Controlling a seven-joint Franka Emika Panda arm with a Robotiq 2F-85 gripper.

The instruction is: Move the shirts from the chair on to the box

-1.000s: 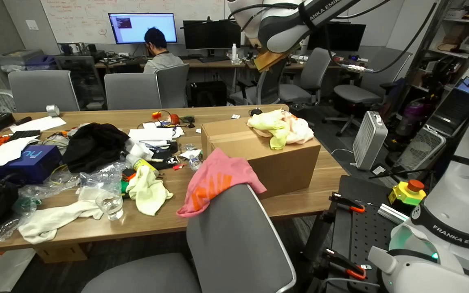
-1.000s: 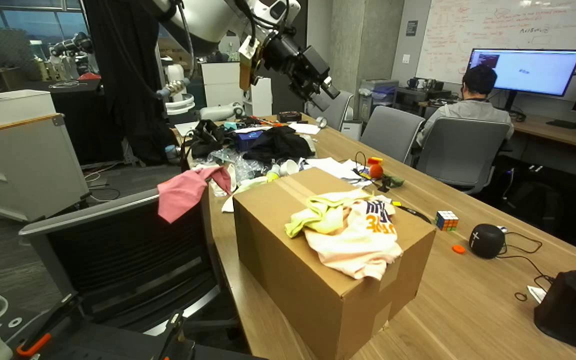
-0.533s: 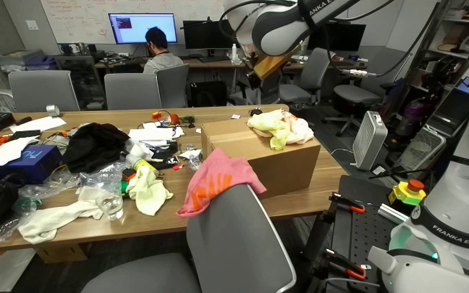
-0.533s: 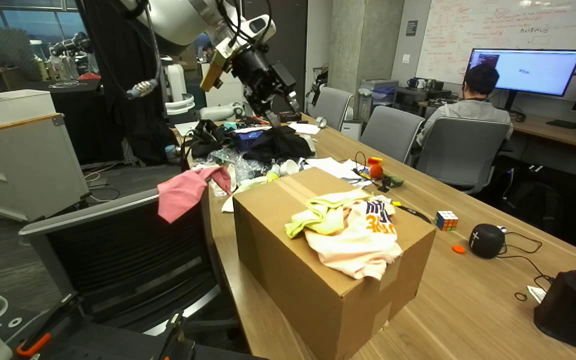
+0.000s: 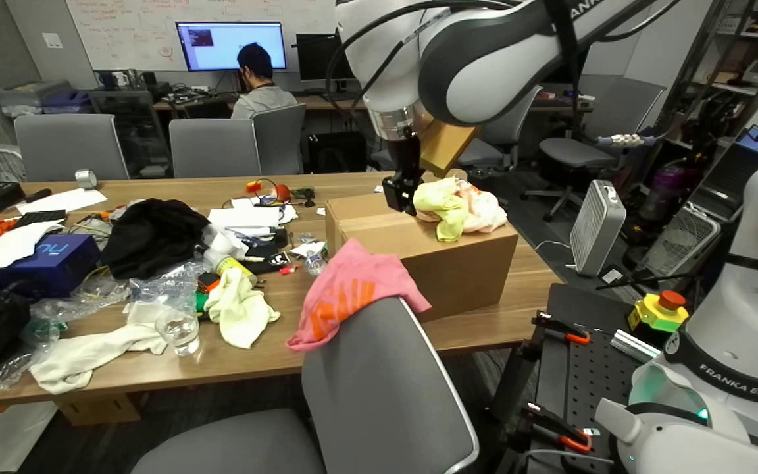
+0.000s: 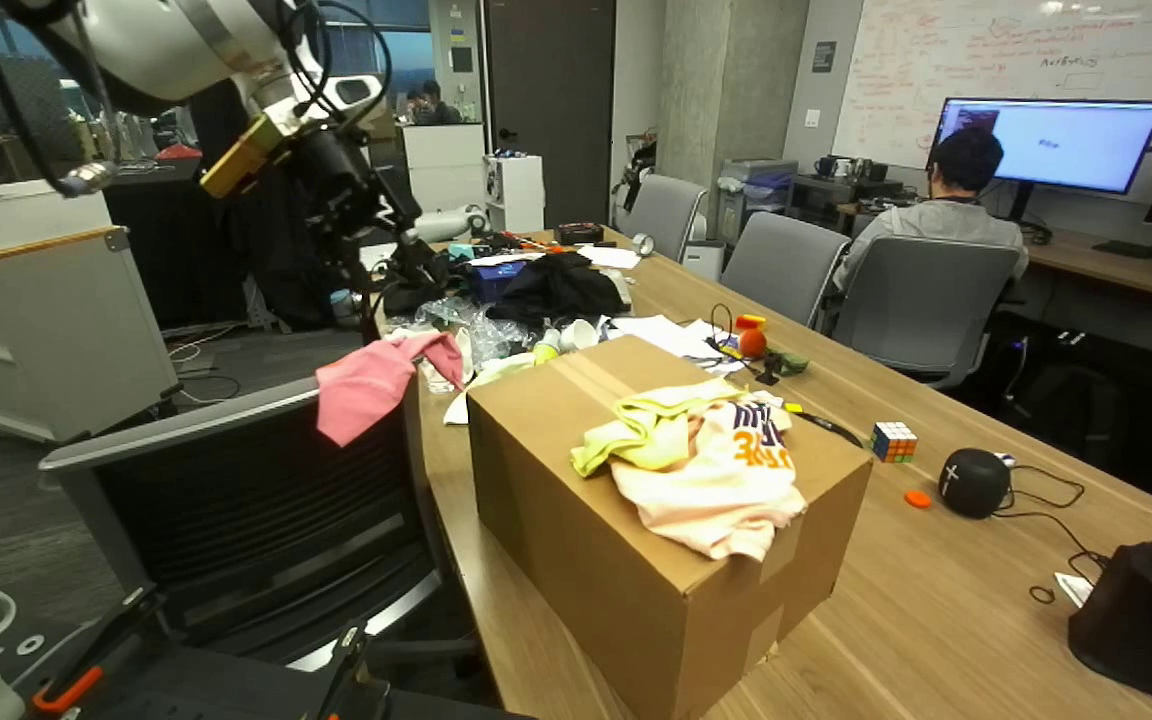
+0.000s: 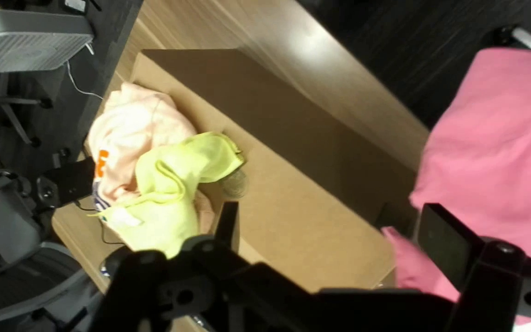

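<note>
Pink cloth shirt (image 5: 356, 286), long axis lower-left in an exterior view.
Black end effector (image 7: 337, 234) spread; white arm (image 5: 741, 322): "FRANKA EMIKA".

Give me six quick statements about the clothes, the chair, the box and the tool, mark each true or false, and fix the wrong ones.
1. A pink shirt hangs over the back of the chair. True.
2. The tool is open. True.
3. The tool holds the pink shirt. False: it grips nothing.
4. A yellow-green cloth and a peach shirt lie on the box. True.
5. The peach shirt covers the yellow-green cloth. False: the yellow-green cloth lies partly over it.
6. The box stands on the chair. False: it stands on the table.
</note>
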